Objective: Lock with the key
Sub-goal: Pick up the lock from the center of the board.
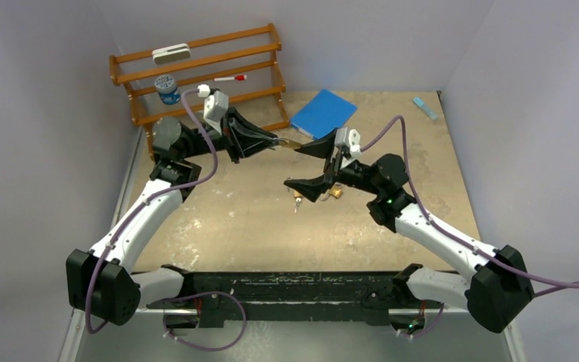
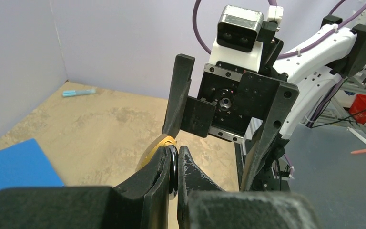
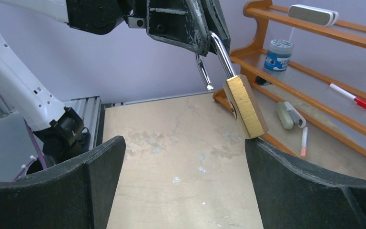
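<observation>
The brass padlock [image 3: 245,107] hung, shackle [image 3: 219,52] sprung open, clamped in the left gripper [image 2: 175,162]; the right gripper [image 3: 183,143] gaped beside it.

The padlock [image 3: 245,107] is gold with a silver loop [image 3: 224,57], the fingers [image 3: 52,191] black, the table [image 3: 171,138] blotchy tan, the notebook [image 1: 324,113] blue.
</observation>
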`<move>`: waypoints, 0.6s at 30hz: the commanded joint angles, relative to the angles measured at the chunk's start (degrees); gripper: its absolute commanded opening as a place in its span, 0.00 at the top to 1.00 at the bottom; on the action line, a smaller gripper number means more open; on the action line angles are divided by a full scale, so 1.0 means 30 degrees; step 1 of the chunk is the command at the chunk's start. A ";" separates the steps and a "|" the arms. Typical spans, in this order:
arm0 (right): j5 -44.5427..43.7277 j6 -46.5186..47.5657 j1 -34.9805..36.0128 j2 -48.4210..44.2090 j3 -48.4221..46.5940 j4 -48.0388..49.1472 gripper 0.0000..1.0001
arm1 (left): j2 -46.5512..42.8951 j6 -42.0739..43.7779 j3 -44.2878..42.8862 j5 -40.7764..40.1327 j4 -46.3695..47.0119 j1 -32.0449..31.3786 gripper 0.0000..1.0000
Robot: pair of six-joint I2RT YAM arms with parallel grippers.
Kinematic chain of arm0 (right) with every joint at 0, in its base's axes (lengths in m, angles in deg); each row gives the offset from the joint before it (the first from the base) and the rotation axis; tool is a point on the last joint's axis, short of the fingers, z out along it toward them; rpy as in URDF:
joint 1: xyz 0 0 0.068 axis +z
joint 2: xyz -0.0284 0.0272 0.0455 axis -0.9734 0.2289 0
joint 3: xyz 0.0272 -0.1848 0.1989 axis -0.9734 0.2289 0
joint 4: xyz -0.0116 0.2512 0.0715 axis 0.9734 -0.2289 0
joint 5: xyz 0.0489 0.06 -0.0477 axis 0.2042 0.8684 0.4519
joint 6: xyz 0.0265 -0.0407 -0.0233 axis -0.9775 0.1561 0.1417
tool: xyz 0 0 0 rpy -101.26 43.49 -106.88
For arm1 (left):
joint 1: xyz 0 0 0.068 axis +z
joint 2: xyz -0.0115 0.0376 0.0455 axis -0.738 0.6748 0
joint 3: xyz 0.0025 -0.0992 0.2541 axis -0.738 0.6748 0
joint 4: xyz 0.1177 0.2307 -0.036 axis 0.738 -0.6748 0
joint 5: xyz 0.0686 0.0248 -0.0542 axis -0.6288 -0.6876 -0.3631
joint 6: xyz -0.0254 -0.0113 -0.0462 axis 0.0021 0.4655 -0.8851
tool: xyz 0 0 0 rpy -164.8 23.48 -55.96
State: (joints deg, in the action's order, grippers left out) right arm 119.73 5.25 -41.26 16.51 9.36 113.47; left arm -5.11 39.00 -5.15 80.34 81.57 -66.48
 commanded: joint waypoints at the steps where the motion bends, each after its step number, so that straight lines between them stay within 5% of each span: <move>1: -0.2092 0.0734 -0.0058 -0.0987 -0.0240 0.1632 0.04 | -0.0902 0.1375 -0.1307 0.0974 -0.1209 -0.0553 1.00; 8: -0.4422 0.1729 -0.0044 -0.3393 0.0876 -0.2449 0.03 | -0.0650 0.4044 -0.2650 0.0713 -0.4518 -0.0269 1.00; 18: -0.3492 0.3788 -0.0073 -0.3478 -0.0013 -0.4362 0.02 | -0.0197 0.2270 -0.2328 0.1028 -0.1613 -0.0423 1.00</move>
State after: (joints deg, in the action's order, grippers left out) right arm 107.97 12.72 -41.26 2.74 12.57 100.79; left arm -5.37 48.44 -10.03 82.62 67.71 -67.22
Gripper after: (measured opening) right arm 0.980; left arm 0.050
